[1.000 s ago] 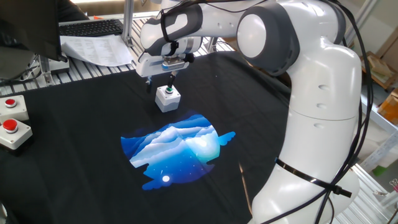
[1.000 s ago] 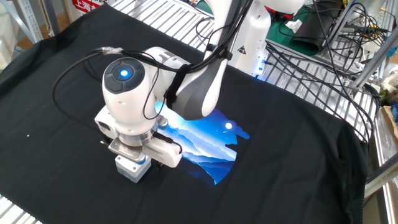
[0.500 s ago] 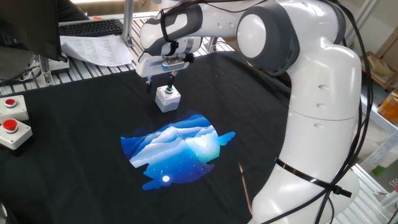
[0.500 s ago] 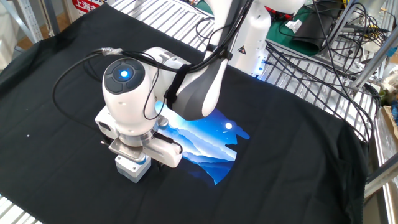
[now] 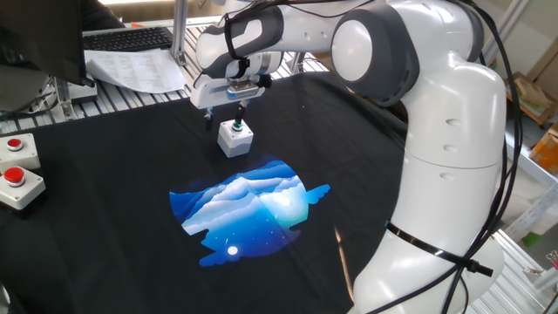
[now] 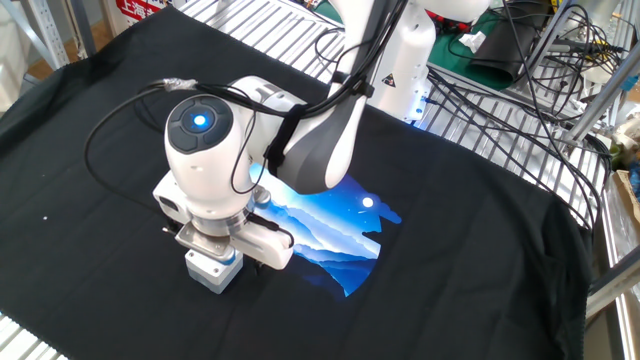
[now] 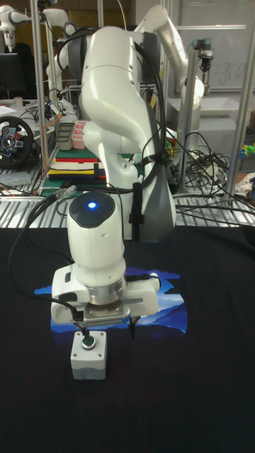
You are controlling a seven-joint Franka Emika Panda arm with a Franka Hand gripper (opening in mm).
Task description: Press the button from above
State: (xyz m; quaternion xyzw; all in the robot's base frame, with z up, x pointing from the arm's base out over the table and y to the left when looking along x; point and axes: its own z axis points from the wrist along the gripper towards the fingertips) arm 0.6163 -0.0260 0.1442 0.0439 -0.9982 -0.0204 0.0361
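Nearest in the tall fixed view, the button [image 7: 88,340] sits in the top of a small light-grey box [image 7: 88,357], which stands upright on the black-draped surface [image 7: 198,396]. It faces straight up, which suits a vertical press.

Directly above it hangs the end effector [image 7: 103,326], pointing down from the wrist, evidently lined up for a descent onto the box. In one fixed view a dark fingertip [image 5: 238,113] reaches down to just over the button [image 5: 235,125]; whether it touches cannot be judged, as the gap, if any, is too fine to resolve. The fingers are apart.

Behind the box lies a blue printed patch [image 7: 164,311] on the cloth, well clear of the press point. Farther off, at the surface's edge, sit two off-white boxes with red buttons [image 5: 14,177].
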